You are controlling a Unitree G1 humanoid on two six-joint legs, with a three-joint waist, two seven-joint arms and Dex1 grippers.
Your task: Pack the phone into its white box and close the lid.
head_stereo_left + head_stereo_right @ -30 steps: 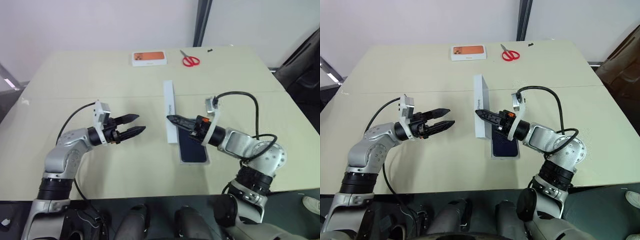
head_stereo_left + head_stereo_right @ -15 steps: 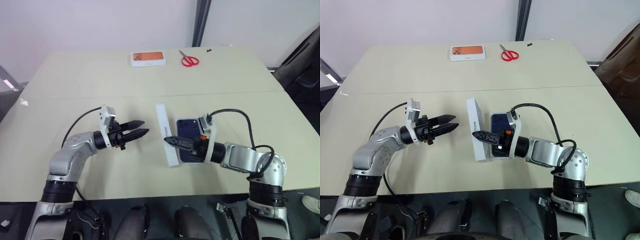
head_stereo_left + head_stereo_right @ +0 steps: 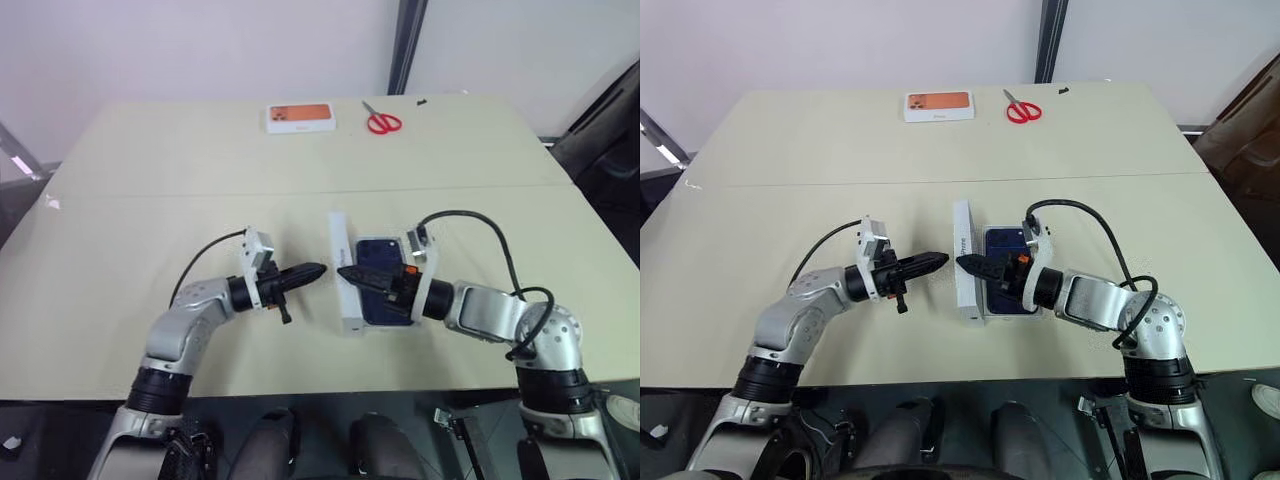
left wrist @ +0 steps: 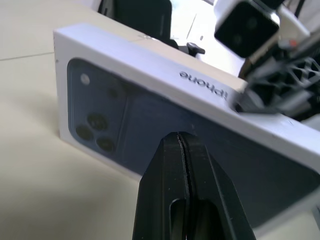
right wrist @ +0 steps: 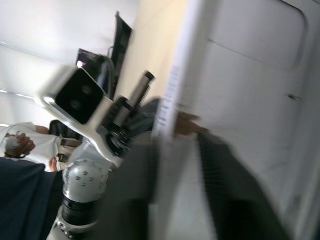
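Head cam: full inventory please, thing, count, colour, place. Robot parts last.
beige table: 1, two tops joined along a seam, carries everything below
white box with orange top: 1, far edge, centre
red-handled scissors: 1 pair, far edge, beside that box
small dark object: 1, far edge, too small to identify
white cardboard lid: 1, printed phone picture on its face, standing on its long edge mid-table
dark navy-blue phone: 1, lying flat against the lid's right side; tray under it unclear
left hand: 1, black, shut, tip close to the lid's left face
right hand: 1, black, at the lid's upper edge, above the phone
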